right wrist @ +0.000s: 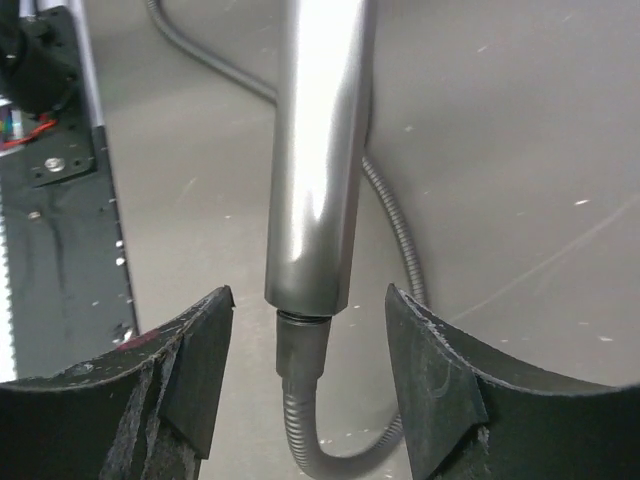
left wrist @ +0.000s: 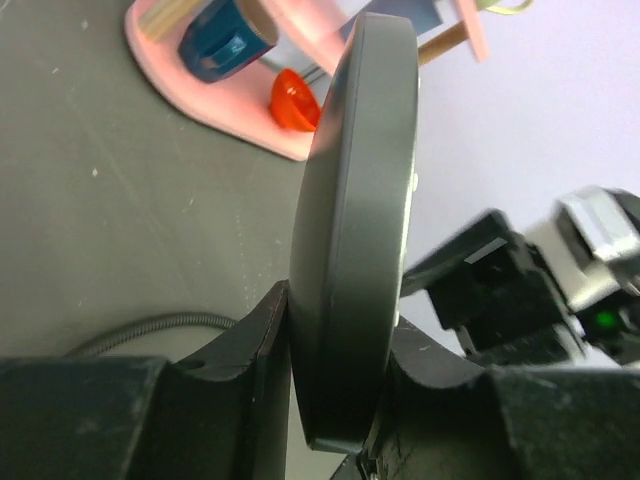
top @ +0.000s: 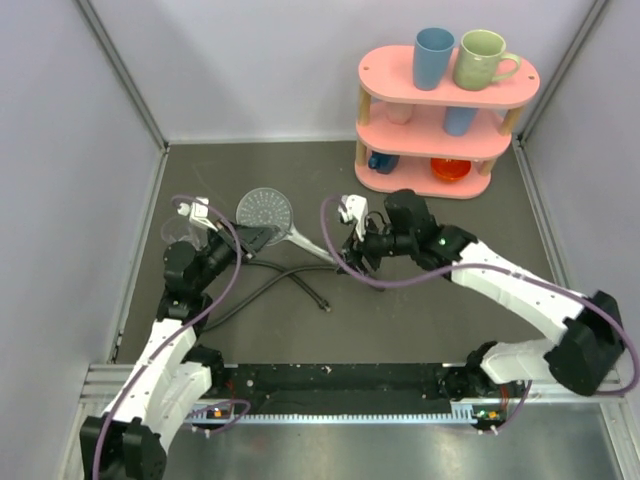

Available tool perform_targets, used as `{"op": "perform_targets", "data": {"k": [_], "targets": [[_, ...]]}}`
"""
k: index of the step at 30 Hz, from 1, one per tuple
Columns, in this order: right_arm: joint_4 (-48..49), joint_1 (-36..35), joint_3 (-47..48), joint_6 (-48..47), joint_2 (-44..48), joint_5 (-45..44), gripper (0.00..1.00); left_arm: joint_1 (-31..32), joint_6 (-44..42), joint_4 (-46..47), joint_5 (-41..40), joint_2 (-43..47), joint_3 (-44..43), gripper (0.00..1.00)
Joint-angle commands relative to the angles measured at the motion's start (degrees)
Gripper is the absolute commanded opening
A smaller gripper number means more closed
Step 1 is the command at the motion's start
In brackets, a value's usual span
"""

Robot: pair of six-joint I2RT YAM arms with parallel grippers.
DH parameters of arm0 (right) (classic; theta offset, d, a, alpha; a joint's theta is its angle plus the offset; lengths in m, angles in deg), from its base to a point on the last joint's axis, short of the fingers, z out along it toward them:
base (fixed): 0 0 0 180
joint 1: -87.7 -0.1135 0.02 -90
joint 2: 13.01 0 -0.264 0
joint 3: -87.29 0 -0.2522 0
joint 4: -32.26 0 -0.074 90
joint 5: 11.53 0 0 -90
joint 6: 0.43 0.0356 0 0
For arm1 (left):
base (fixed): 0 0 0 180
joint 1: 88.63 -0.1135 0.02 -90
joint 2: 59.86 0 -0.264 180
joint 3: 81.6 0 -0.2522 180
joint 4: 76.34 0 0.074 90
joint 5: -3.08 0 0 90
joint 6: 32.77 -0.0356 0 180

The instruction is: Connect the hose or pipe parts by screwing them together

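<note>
The grey shower head (top: 264, 208) is held off the table, its handle (top: 308, 243) running right toward my right gripper. My left gripper (top: 248, 238) is shut on the rim of the round head; in the left wrist view the disc (left wrist: 355, 220) is seen edge-on, clamped between both fingers (left wrist: 250, 350). My right gripper (right wrist: 305, 370) stands open, one finger on either side of the hose's metal end fitting (right wrist: 302, 345), touching neither. The fitting sits in the end of the shiny handle (right wrist: 315, 150). The dark-grey hose (top: 268, 285) loops over the table, its other end (top: 325, 305) lying free.
A pink three-tier rack (top: 445, 110) with a blue cup (top: 433, 57), a green mug (top: 482, 58) and an orange object (left wrist: 295, 100) stands at the back right. Grey walls close in both sides. A black rail (top: 330, 385) runs along the near edge.
</note>
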Motion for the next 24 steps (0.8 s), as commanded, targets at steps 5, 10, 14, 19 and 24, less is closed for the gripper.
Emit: {"op": "perform_targets", "data": {"k": [5,10,14,19,24], "targets": [[16.02,-20.92,-8.8,-15.07,10.29,-46.47,0.63,0.89,5.56,-28.93,-8.69,2.98,-12.11,0.0],[19.89,-27.62,-10.22,-20.72,8.01,-57.76,0.6,0.98,8.92,-41.42,-10.71,0.78,-17.48,0.0],[22.45,-30.62,-10.22,-24.49,4.76,-65.92,0.54,0.97,7.87,-47.23,-14.92,0.86,-21.44,0.0],[25.35,-32.73,-9.61,-28.63,0.63,-70.87,0.44,0.97,7.96,-51.12,-16.35,0.43,-22.5,0.0],[23.77,-32.82,-8.54,-27.85,-1.22,-72.8,0.44,0.98,8.49,-51.82,-15.81,-0.02,-21.63,0.0]]}}
